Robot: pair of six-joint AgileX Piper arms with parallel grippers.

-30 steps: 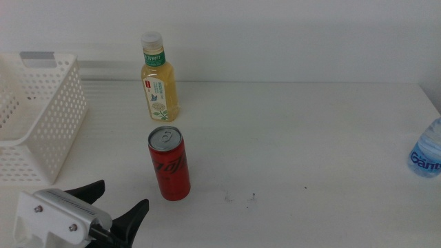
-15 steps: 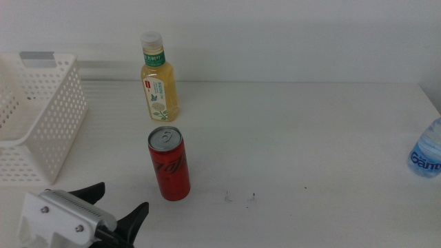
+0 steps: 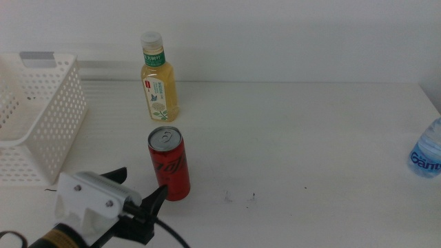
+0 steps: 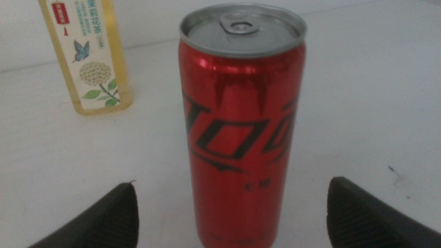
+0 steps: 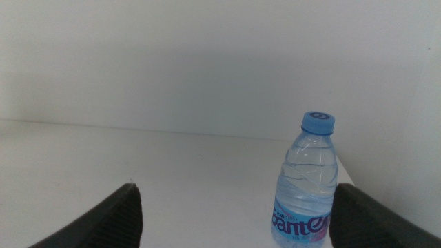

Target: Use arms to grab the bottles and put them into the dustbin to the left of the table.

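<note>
Middle view, going left to right: the dustbin [image 3: 43,117] sits at the far left edge of the table [image 3: 296,138], up and off to the left of the left gripper [image 3: 141,188], well apart from it, nothing visible inside from this angle. The left gripper comes in at the bottom left corner, white casing with a black cable trailing off behind it, and its two dark jaws are spread wide with nothing between them. Right in front of it stands the red soda can [image 3: 169,163], upright, silver top up; the jaw tip nearest the can looks just beside its lower part, but I can't tell if it's actually touching. The left wrist view shows the left gripper [image 4: 236,213] with the red soda can [image 4: 241,124] dead centre between the open jaws, with a clear gap on each side. Beyond the can, a bit to the left, the yellow tea bottle [image 3: 159,81] stands upright with its white cap on, near the back of the table. Way over at the right edge the water bottle [image 3: 427,150] is cut off by the frame. In the right wrist view the right gripper [image 5: 240,215] also has its jaws spread apart, empty, and the water bottle [image 5: 306,180] stands upright ahead of it, blue cap on, closer to one jaw than the other.
</note>
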